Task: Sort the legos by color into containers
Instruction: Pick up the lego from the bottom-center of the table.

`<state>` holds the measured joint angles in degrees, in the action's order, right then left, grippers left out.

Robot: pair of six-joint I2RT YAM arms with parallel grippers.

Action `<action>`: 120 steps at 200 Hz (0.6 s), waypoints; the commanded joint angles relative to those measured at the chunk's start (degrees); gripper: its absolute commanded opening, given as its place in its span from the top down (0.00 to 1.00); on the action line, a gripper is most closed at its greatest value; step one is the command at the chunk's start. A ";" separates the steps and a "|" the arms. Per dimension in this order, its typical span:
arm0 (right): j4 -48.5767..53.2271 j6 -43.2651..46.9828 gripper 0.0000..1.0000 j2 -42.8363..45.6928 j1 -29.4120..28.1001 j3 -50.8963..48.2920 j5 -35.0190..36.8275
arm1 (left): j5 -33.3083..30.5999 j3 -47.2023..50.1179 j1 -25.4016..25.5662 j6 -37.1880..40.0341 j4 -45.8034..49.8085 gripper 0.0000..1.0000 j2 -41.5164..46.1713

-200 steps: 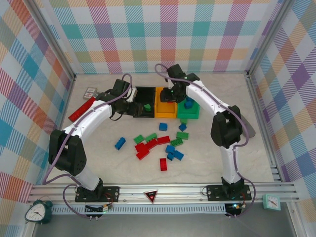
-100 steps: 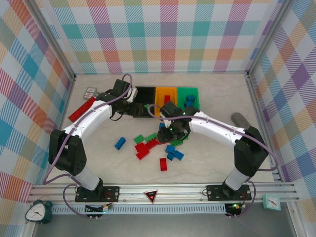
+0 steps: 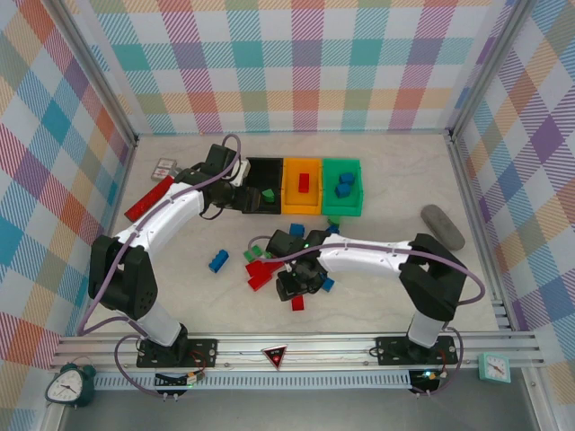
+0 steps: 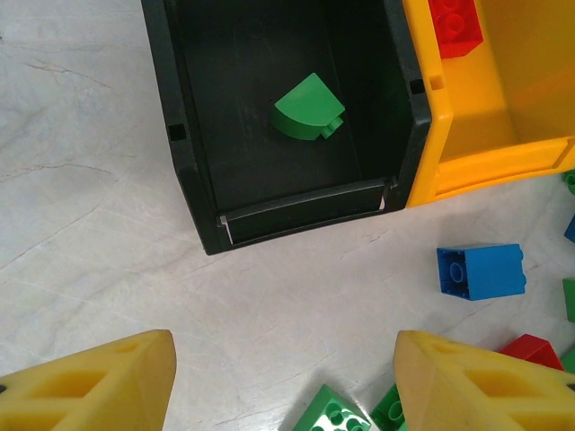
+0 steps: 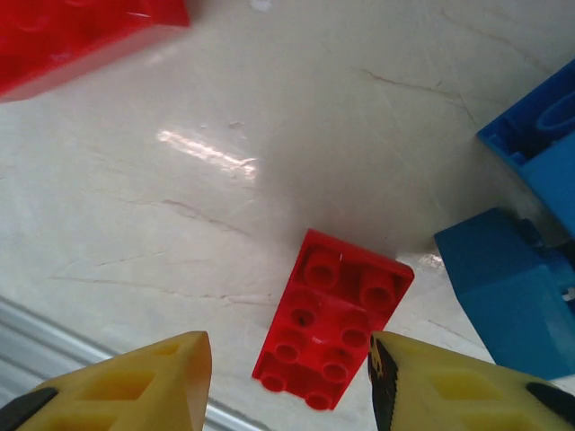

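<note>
red long brick (image 5: 334,319) is lying studs-up on the table, nearest of the loose legos (image 3: 310,260), with the right gripper (image 5: 287,368) hovering over it, fingers spread wide. left gripper (image 4: 283,382) is hanging open just near of the black bin (image 4: 193,162), which is holding one green curved piece (image 4: 308,108).

Black bin (image 4: 180,135) is holding a green piece (image 4: 308,109); orange bin (image 3: 302,209) is showing a red brick (image 3: 304,182); green bin (image 3: 343,209) is carrying blue bricks (image 3: 341,189). Worktop (image 3: 386,189) is looking cream with faint marbling; walls (image 3: 296,72) are running pastel plaid.
</note>
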<state>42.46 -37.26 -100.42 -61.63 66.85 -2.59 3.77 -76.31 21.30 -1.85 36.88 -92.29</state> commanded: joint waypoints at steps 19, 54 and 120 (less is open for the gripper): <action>2.79 -2.60 0.50 -1.61 -1.60 1.41 3.51 | -0.06 -0.06 0.50 0.72 -0.26 0.35 0.64; 4.30 -3.56 0.49 -2.30 -2.24 1.79 4.04 | -0.10 -0.13 0.50 0.73 -0.29 0.35 0.51; 3.25 -3.25 0.49 -6.78 -2.99 3.74 2.72 | 0.21 -0.15 0.50 0.70 -0.30 0.35 1.14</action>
<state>45.58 -40.14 -103.66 -64.20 68.16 1.08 3.77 -76.29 21.30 -1.83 36.91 -92.29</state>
